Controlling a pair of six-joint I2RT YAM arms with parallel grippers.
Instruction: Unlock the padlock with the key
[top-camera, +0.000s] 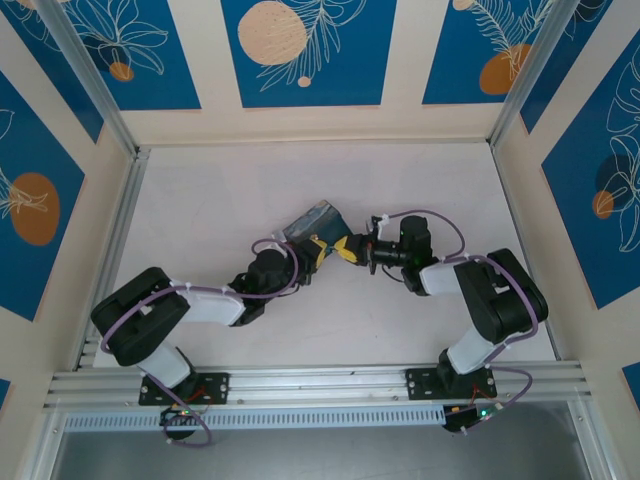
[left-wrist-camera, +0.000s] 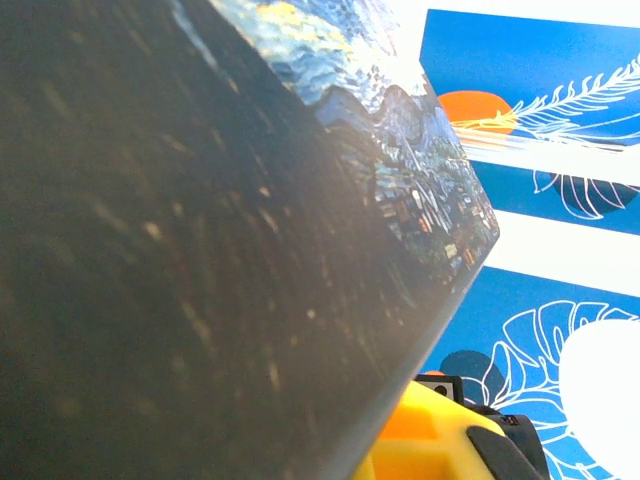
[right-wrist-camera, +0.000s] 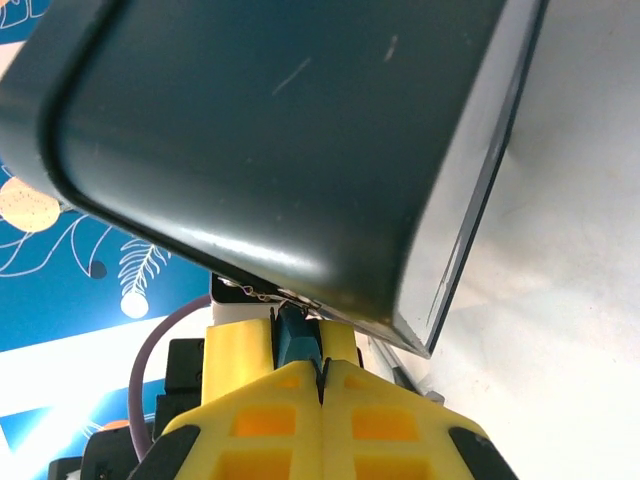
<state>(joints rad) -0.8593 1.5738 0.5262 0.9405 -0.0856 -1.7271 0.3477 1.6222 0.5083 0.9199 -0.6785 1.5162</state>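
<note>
Padlock (right-wrist-camera: 292, 342): sitting lower centre, at R jaw tips, under box's (right-wrist-camera: 300, 130) edge.
R jaws: pressing together.
L jaws: sitting shut by box; hold hidden.
Room: box tilting mid-frame; bench (top-camera: 200, 200) lying open twd upper left, upper right.

Tiny bluish padlock (right-wrist-camera: 294, 341); at the box's (right-wrist-camera: 280, 130) lower edge.

You'll see the box (left-wrist-camera: 380, 130) carries a swirling blue-and-yellow starry-night painting on its lid, above plain dark, nearly black sides. The right gripper (right-wrist-camera: 322, 368) is bright yellow, the cables (top-camera: 200, 292) are purple and the table (top-camera: 220, 190) is white. The wall panels (top-camera: 300, 50) are deep blue with white leaf outlines and orange discs.
</note>
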